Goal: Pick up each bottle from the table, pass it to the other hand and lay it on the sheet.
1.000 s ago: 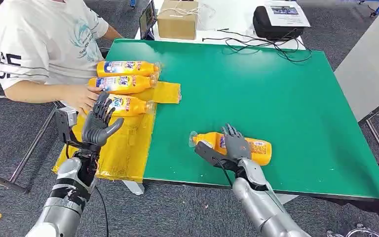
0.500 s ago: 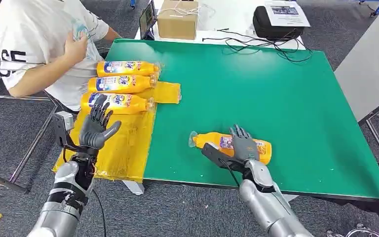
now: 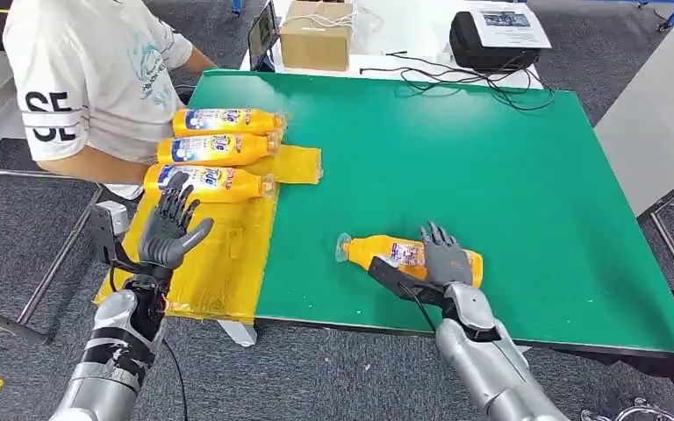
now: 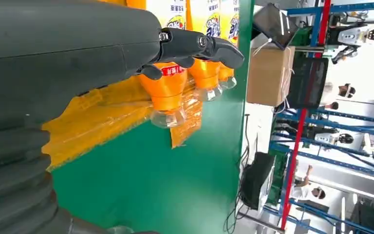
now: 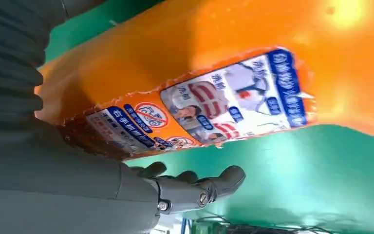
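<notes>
Grey carpet surrounds a green bench. A yellow sheet drapes over the bench's near left edge. Three orange bottles lie on their sides on the sheet, side by side in a row, caps pointing toward the bench's middle: a far bottle, a middle bottle and a near bottle.

A fourth bottle, orange with a clear cap, lies on its side on the bare green, well apart from the sheet and close to the bench's near edge. The right robot hand is moving over this fourth bottle, its fingers reaching past the bottle's far side, not wrapped around it. In the right wrist view the fourth bottle's printed label sits close above the hand's dark fingers.

The left robot hand hovers above the sheet, just beside the near bottle, upright with fingers apart and holding nothing.

A person in a white shirt sits beside the sheet's far end. Beyond the bench stand a cardboard box and a black bag, with black cables trailing onto the green.
</notes>
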Controlling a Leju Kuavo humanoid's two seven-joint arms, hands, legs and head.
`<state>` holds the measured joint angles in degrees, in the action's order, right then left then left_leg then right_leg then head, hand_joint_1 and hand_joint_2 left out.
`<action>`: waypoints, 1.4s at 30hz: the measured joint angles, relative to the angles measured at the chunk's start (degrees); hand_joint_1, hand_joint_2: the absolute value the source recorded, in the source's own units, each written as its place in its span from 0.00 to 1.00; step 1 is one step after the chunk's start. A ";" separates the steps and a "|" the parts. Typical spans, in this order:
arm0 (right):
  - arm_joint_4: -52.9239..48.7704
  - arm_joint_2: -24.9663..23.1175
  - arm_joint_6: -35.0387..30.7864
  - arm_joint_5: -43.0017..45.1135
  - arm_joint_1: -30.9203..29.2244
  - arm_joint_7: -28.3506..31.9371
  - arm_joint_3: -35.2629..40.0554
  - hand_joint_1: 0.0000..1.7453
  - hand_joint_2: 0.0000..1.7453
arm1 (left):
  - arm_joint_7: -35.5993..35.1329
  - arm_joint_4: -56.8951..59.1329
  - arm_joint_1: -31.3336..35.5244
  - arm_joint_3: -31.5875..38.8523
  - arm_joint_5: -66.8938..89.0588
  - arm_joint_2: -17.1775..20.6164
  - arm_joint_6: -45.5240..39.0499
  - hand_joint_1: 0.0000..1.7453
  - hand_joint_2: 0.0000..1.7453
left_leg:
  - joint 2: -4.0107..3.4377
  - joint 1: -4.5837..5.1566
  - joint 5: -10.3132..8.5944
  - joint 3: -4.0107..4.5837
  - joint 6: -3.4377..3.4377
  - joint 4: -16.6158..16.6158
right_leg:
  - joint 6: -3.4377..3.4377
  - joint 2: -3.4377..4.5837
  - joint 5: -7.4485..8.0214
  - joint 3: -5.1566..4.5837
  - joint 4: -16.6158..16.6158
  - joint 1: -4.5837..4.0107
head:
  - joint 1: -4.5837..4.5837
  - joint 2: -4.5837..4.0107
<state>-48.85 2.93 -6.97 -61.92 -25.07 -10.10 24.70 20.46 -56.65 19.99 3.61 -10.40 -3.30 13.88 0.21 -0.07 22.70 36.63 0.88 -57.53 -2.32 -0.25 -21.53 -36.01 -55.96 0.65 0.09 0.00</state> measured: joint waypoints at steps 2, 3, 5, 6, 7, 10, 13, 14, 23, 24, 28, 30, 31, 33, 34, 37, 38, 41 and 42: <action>0.24 0.35 0.13 -0.20 -0.22 -0.15 0.00 1.00 1.00 | -0.04 0.00 -0.01 0.00 0.07 0.00 -0.07 0.00 1.00 | 0.00 0.00 0.00 -0.02 0.00 0.00 | 0.00 0.00 0.00 0.03 0.00 0.00 | 0.00 0.00; 0.37 0.50 0.28 -0.42 -0.29 -0.15 0.00 1.00 1.00 | -0.04 0.00 -0.01 0.00 0.07 0.04 -0.09 0.00 1.00 | 0.00 0.00 0.00 -0.04 0.00 0.00 | 0.00 0.00 0.00 0.04 0.00 0.00 | 0.00 0.00; 0.70 0.57 0.79 -0.63 -0.38 -0.22 0.02 1.00 1.00 | -0.15 0.00 -0.01 0.00 0.28 0.07 -0.15 0.00 1.00 | 0.00 0.00 0.00 -0.05 0.00 0.00 | 0.00 0.00 0.00 0.05 0.00 0.00 | 0.00 0.00; 0.96 0.65 1.39 -0.61 -0.61 -0.22 0.02 1.00 1.00 | -0.28 0.00 0.00 0.00 0.67 0.09 -0.26 0.00 1.00 | 0.00 0.00 0.00 -0.06 0.00 0.00 | 0.00 0.00 0.00 0.05 0.00 0.00 | 0.00 0.00; 1.40 0.76 2.08 -0.33 -1.09 -0.04 0.04 1.00 1.00 | -0.44 0.00 0.01 -0.02 1.27 0.15 -0.48 0.00 1.00 | 0.00 0.00 -0.01 -0.08 0.00 0.00 | 0.00 0.00 0.00 0.06 0.01 0.00 | 0.00 0.00; 3.06 1.20 3.73 0.96 -2.62 1.18 0.02 1.00 1.00 | -0.57 0.02 0.04 -0.09 2.03 0.35 -0.46 0.00 1.00 | 0.00 0.00 -0.01 -0.17 0.00 0.00 | 0.00 0.00 0.00 0.15 0.01 0.00 | 0.00 0.00; 5.09 1.25 4.31 1.81 -4.22 2.40 0.04 1.00 1.00 | -0.55 0.17 0.26 -0.31 2.99 0.59 -0.41 0.00 1.00 | -0.01 0.00 -0.01 -0.20 0.00 0.00 | 0.00 0.01 0.00 0.18 0.02 0.00 | 0.00 0.00; 5.75 1.25 4.20 1.81 -4.64 2.47 0.07 1.00 1.00 | -0.61 0.24 0.37 -0.42 3.30 0.61 -0.42 0.00 1.00 | -0.01 0.00 -0.01 -0.21 0.00 0.00 | 0.00 0.00 0.00 0.20 0.02 0.00 | 0.00 0.00; 10.33 0.04 6.90 7.14 -8.63 6.92 0.07 1.00 1.00 | -1.75 2.69 1.85 -2.10 5.42 1.53 0.11 0.00 1.00 | -0.07 0.00 0.00 -0.32 0.00 0.00 | 0.01 0.03 0.03 0.27 0.01 -0.01 | 0.00 0.00; 10.86 -0.11 7.59 8.71 -9.39 7.96 0.04 1.00 1.00 | -1.57 3.06 2.19 -2.36 5.84 1.57 0.07 0.00 1.00 | -0.11 0.00 0.00 -0.32 0.00 0.01 | 0.01 0.04 0.06 0.26 0.01 -0.01 | 0.02 0.00; 12.33 -1.95 7.80 12.68 -11.04 10.14 0.04 1.00 1.00 | -1.20 4.33 3.27 -3.65 7.15 1.70 -0.74 0.00 1.00 | -0.29 0.00 -0.02 -0.33 -0.02 0.00 | 0.13 0.15 0.17 0.17 0.01 -0.02 | -0.02 0.00; 12.74 -2.58 7.76 12.98 -11.31 10.14 0.04 1.00 1.00 | -1.18 4.57 3.44 -4.09 7.23 1.70 -0.87 0.00 1.00 | -0.28 -0.02 -0.05 -0.33 -0.02 0.00 | 0.14 0.16 0.16 0.18 0.00 -0.03 | 0.00 0.00; 12.92 -2.88 7.41 13.37 -11.42 10.18 0.07 1.00 1.00 | -1.18 4.68 3.45 -4.39 7.26 1.70 -0.96 0.00 1.00 | -0.27 -0.02 -0.05 -0.32 -0.02 0.00 | 0.14 0.15 0.16 0.19 -0.01 -0.03 | 0.02 0.00; 13.07 -3.47 4.91 15.55 -11.38 11.71 -0.04 1.00 1.00 | -1.18 4.94 3.45 -4.65 7.67 1.73 -1.22 0.00 1.00 | -0.27 -0.02 -0.04 -0.28 -0.02 0.01 | 0.13 0.16 0.16 0.17 -0.03 -0.03 | 0.02 0.00; 13.07 -4.03 3.38 16.75 -11.27 12.57 -0.22 1.00 1.00 | -1.18 5.01 3.47 -4.85 8.22 1.70 -1.42 0.00 1.00 | -0.29 -0.02 -0.04 -0.26 -0.02 0.01 | 0.13 0.18 0.16 0.13 -0.03 -0.03 | 0.02 0.00; 11.36 -7.35 -3.68 19.17 -10.22 14.49 -0.85 1.00 1.00 | -0.94 5.16 4.02 -6.54 11.59 1.20 -4.03 0.00 1.00 | -0.35 -0.01 -0.03 -0.20 -0.02 0.00 | 0.13 0.22 0.16 0.00 -0.02 -0.03 | 0.00 0.00; 10.38 -8.38 -5.54 19.54 -9.92 14.71 -0.96 1.00 1.00 | -0.85 5.31 4.38 -7.19 12.51 0.68 -4.90 0.00 1.00 | -0.29 -0.02 -0.04 -0.16 -0.03 0.00 | 0.14 0.20 0.15 -0.02 -0.02 -0.03 | 0.00 0.00; 7.38 -11.66 -10.13 20.53 -9.67 15.70 -0.96 1.00 1.00 | -0.83 6.10 5.43 -9.05 13.40 -0.81 -5.64 0.00 1.00 | -0.25 -0.02 -0.05 -0.10 -0.03 0.00 | 0.14 0.17 0.14 -0.03 -0.03 -0.03 | 0.00 0.00; 6.65 -12.47 -10.98 21.08 -9.68 16.21 -0.96 1.00 1.00 | -0.83 6.55 5.84 -9.50 13.16 -1.31 -5.42 0.00 1.00 | -0.26 -0.02 -0.05 -0.10 -0.03 0.00 | 0.14 0.17 0.14 -0.03 -0.03 -0.02 | -0.02 0.00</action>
<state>-42.19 -9.54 -17.95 -40.84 -34.75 6.11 23.74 19.63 -50.10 25.83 -5.90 2.76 -4.61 8.45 -0.06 -0.08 22.65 36.53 0.86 -57.52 -2.18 -0.07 -21.39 -36.04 -55.99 0.63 0.07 0.00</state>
